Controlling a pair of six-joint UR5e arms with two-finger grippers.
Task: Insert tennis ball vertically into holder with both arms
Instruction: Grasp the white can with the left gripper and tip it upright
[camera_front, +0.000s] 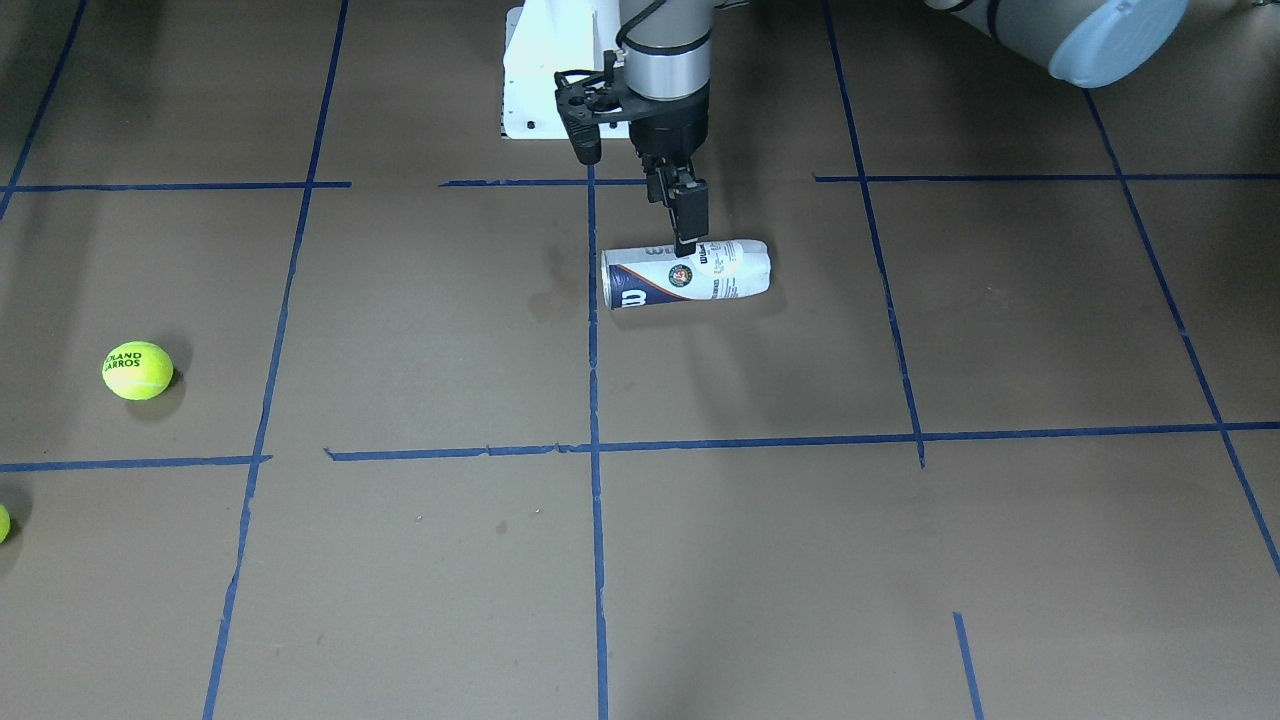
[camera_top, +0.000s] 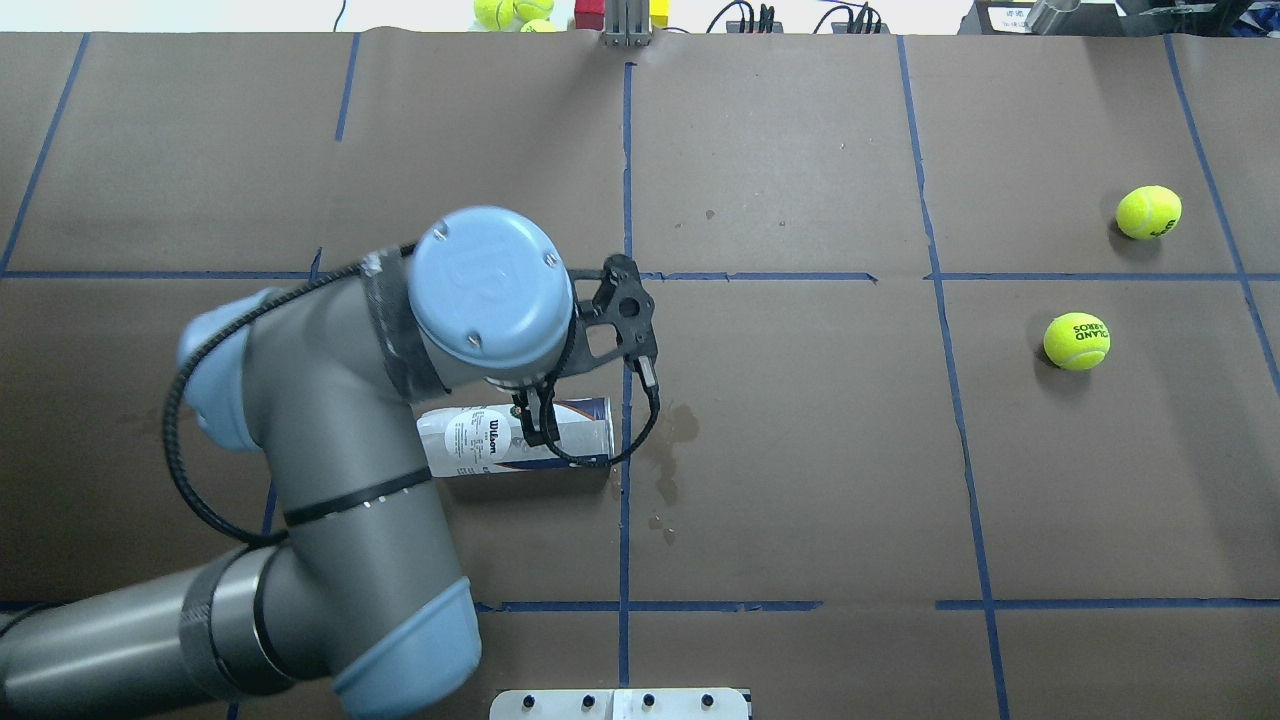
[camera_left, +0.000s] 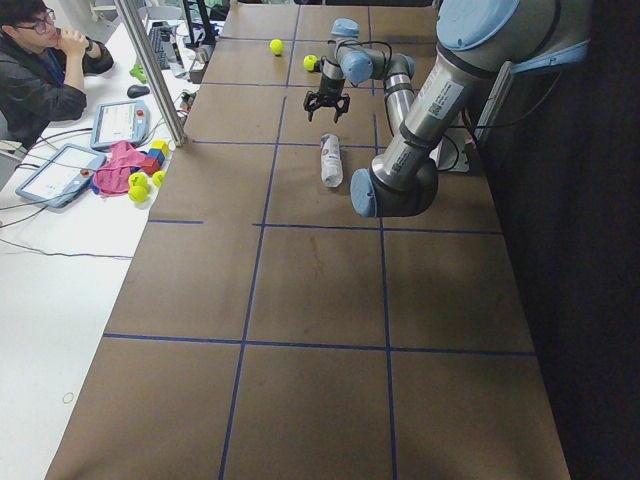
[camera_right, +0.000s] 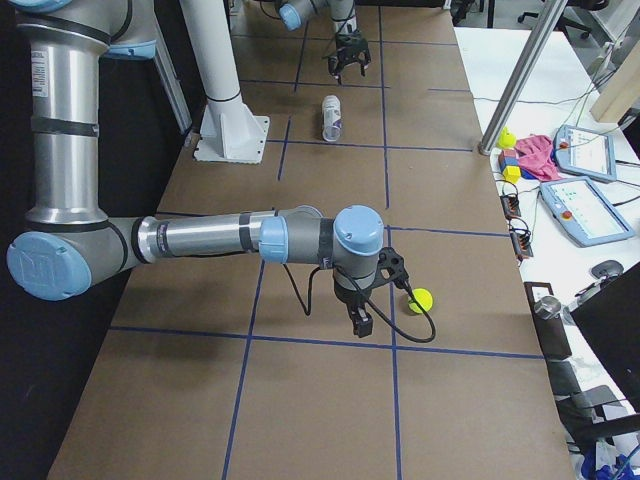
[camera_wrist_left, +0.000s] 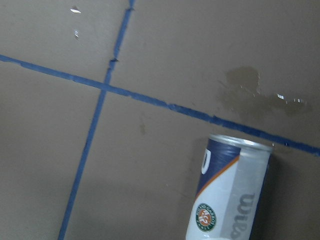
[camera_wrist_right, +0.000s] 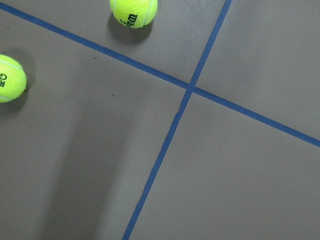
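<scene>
The holder lies on its side near the table's middle, and its metal-rimmed mouth points at the centre tape line. It also fills the bottom of the left wrist view. My left gripper hangs well above the holder, pointing down, with its jaws open and nothing between them. Two tennis balls rest on the paper far to my right. My right gripper hovers well above the table near a ball; I cannot tell whether it is open or shut. Both balls show in the right wrist view.
Blue tape lines grid the brown paper. A white pedestal base stands behind the holder. A dark stain lies by the holder's mouth. A person sits at a side table with tablets, blocks and spare balls.
</scene>
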